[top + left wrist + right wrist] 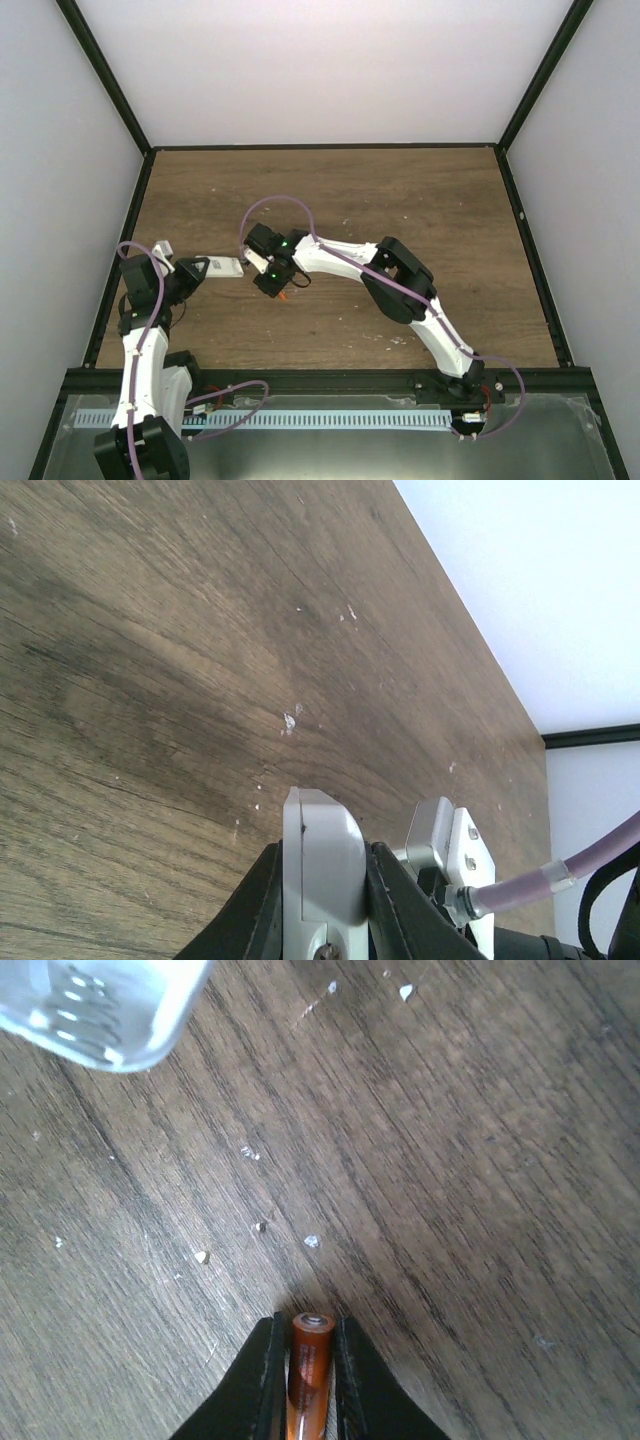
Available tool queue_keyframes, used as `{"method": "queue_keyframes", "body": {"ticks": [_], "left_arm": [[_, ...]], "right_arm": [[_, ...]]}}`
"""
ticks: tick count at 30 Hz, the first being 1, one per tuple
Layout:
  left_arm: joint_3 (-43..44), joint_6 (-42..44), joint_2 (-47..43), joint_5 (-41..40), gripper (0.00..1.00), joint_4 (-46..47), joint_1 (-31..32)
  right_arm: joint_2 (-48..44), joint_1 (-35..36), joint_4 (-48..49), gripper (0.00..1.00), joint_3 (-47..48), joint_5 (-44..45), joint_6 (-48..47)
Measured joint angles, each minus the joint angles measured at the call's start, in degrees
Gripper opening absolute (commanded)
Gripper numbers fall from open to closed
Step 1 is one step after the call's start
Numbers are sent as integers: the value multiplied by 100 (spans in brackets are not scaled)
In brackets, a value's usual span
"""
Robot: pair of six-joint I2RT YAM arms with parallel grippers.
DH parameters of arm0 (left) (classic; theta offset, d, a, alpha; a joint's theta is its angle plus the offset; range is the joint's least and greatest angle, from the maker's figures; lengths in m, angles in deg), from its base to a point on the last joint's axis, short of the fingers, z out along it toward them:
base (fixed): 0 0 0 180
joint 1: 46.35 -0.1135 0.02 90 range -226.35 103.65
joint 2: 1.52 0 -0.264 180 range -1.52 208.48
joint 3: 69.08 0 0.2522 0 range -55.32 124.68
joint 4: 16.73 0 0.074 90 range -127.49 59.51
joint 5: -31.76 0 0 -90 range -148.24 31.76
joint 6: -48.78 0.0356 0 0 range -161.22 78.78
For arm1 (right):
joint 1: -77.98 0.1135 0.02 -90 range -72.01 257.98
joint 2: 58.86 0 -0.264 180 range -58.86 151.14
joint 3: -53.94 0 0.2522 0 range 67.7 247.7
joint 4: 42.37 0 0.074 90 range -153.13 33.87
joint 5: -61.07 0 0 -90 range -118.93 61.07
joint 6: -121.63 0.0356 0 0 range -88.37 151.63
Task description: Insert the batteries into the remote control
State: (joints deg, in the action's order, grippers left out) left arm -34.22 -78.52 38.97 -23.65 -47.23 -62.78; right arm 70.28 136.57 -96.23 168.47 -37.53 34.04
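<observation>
Battery (311,1360) snug in right gripper (308,1328), fingers narrow; remote control (322,855) snug in left gripper (325,880).

A dark wood-grain surface (400,200) scattered with pale specks (288,720) fills the enclosure. Plain white walls (320,70) rise on three sides, joined by black frame bars (105,75). A grey metal ledge (540,430) carrying a pale slotted strip (330,418) runs along the near edge. The light is even and soft.
</observation>
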Motion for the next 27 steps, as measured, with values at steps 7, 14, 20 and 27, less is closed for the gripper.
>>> {"method": "queue_keyframes", "body": {"ticks": [7, 14, 20, 27], "left_arm": [[26, -13, 2, 37, 0, -2, 0], [28, -22, 2, 50, 0, -2, 0], [28, -66, 2, 66, 0, 15, 0], [11, -481, 2, 437, 0, 540, 0]], "right_arm": [[-177, 0, 223, 4, -197, 2, 17], [-308, 0, 323, 3, -415, -22, 20], [-345, 0, 337, 1, -444, -11, 22], [-1185, -168, 704, 1, -1128, -90, 343]]}}
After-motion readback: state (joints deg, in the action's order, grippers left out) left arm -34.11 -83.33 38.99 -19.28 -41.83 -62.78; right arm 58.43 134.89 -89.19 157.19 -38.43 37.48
